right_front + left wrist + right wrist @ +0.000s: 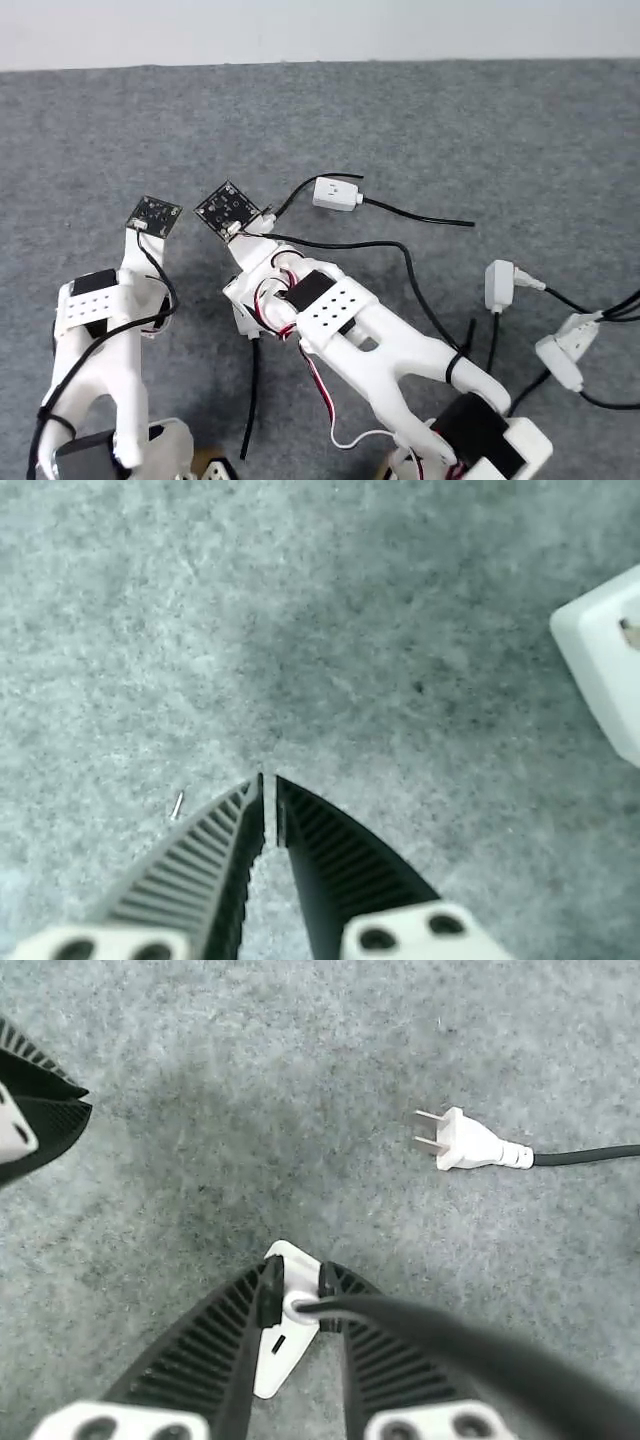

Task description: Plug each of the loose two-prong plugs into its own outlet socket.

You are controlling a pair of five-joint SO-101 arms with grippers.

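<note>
1. The right hand (298, 1270) is clamped on a corded white socket (275, 1355); the left hand (268, 780) is closed, empty.
2. A two-prong plug (465, 1142) is seen on the table (300, 1080), at 2 o'clock.
3. Slots should be squared to the prongs before pushing.

The grey counter (150, 600) ahead of my left jaws is bare, with a white block (605, 670) at one side. My right jaws hold a white cord end (280, 1350); its black cord (450, 1332) and a loose plug (465, 1142) lie near, and my left jaws sit just beside.
</note>
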